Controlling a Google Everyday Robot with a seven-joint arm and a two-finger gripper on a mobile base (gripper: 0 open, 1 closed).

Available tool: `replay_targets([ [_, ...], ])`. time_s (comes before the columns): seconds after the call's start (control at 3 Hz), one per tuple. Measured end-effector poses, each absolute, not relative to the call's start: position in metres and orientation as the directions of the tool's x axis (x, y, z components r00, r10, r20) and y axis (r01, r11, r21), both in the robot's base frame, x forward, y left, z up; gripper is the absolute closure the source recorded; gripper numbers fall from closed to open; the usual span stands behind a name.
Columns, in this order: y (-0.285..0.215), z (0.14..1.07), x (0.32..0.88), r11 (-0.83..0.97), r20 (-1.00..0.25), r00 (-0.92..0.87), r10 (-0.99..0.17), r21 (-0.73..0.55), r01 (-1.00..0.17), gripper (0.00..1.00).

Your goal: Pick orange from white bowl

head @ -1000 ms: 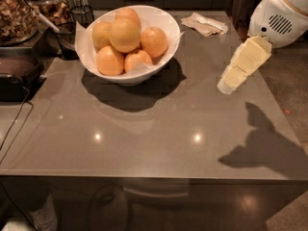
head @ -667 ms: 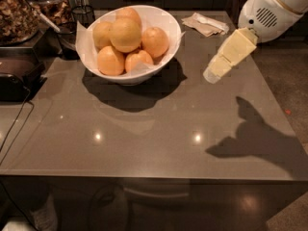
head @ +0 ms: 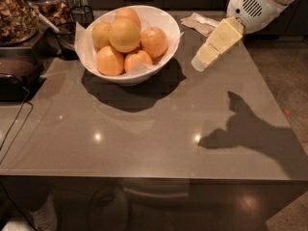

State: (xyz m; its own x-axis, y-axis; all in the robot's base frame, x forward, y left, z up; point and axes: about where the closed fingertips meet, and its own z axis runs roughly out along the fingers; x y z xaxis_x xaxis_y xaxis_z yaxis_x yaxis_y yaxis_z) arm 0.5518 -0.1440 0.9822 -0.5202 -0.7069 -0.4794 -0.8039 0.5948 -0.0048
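1. End effector [head: 201, 60] hangs over the table [head: 144, 143], tilted tip-down and touching nothing. It's open.
2. Bowl [head: 166, 23] sits near it, to its left in the view. The orange [head: 124, 34] is on top of the pile, roughly mid-bowl.
3. Looks like the approach step to me. I'd come in over the rim and drop straight onto the top one, so the smaller fruits [head: 109, 60] don't roll.
4. Watch the paper liner [head: 82, 42] sticking up at the rim.
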Motion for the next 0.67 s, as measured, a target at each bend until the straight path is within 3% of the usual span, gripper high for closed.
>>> replay_targets([
  [0.67, -0.118, 0.979, 0.571, 0.635, -0.516, -0.551, -0.655, 0.019, -0.772, 0.0],
])
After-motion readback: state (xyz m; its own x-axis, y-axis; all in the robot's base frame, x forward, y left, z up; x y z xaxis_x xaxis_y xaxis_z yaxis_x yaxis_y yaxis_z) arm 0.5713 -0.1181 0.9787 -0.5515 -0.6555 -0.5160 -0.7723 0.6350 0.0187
